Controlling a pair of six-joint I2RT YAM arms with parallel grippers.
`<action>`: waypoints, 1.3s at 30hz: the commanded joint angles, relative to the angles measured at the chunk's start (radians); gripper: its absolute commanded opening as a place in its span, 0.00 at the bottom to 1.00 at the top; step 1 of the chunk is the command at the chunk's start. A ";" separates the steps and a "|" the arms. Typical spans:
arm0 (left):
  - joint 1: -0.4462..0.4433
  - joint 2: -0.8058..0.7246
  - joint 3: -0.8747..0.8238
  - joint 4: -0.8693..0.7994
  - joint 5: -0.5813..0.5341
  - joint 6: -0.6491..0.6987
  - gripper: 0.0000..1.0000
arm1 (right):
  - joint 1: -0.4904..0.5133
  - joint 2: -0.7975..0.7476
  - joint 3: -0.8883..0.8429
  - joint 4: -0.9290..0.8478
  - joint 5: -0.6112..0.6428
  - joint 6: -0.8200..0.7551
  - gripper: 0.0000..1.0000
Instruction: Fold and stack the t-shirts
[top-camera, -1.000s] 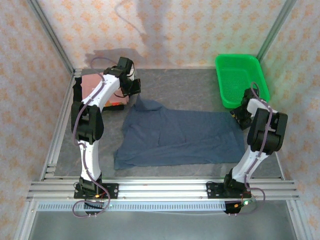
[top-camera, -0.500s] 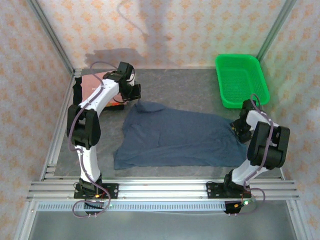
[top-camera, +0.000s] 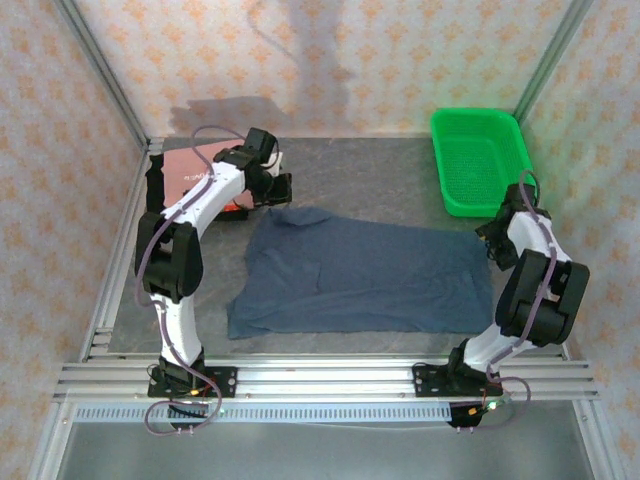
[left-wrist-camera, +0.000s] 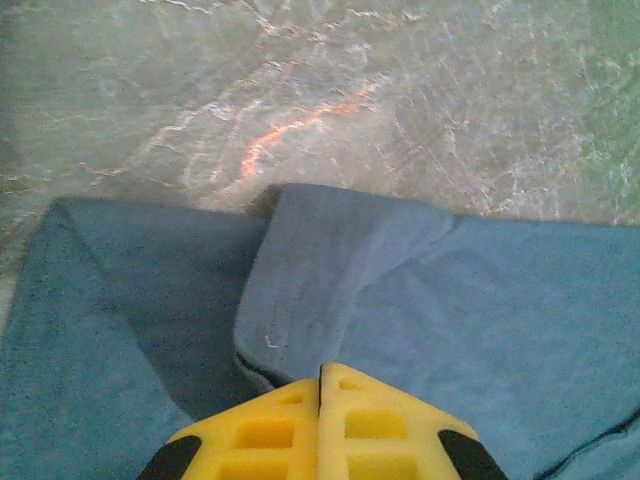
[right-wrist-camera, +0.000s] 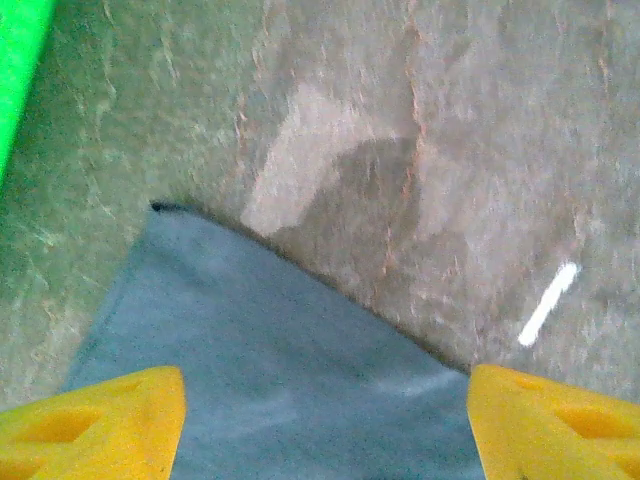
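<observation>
Right gripper (right-wrist-camera: 327, 392) open wide, jaws astride the far-right corner of the slate-blue t-shirt (top-camera: 360, 275); shirt lies flat, long axis left-right. Left gripper (left-wrist-camera: 320, 372) shut at the far-left folded-over corner, pinching no cloth. Both on the far edge, so I'd fold toward the bases

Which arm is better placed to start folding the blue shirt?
Right, probably: the left pincer is shut above a fold of the blue t-shirt, holding no cloth. The right pincer hangs open over a corner, gripping nothing.
</observation>
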 joint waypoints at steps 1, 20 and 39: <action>-0.006 -0.030 -0.017 0.020 0.017 0.029 0.00 | -0.026 0.048 0.032 0.015 -0.039 -0.070 0.72; -0.015 -0.107 -0.123 0.035 0.000 0.021 0.00 | -0.035 0.230 0.095 0.174 -0.134 -0.134 0.57; -0.015 -0.112 -0.134 0.029 -0.017 0.017 0.00 | -0.035 0.340 0.173 0.184 -0.158 -0.171 0.43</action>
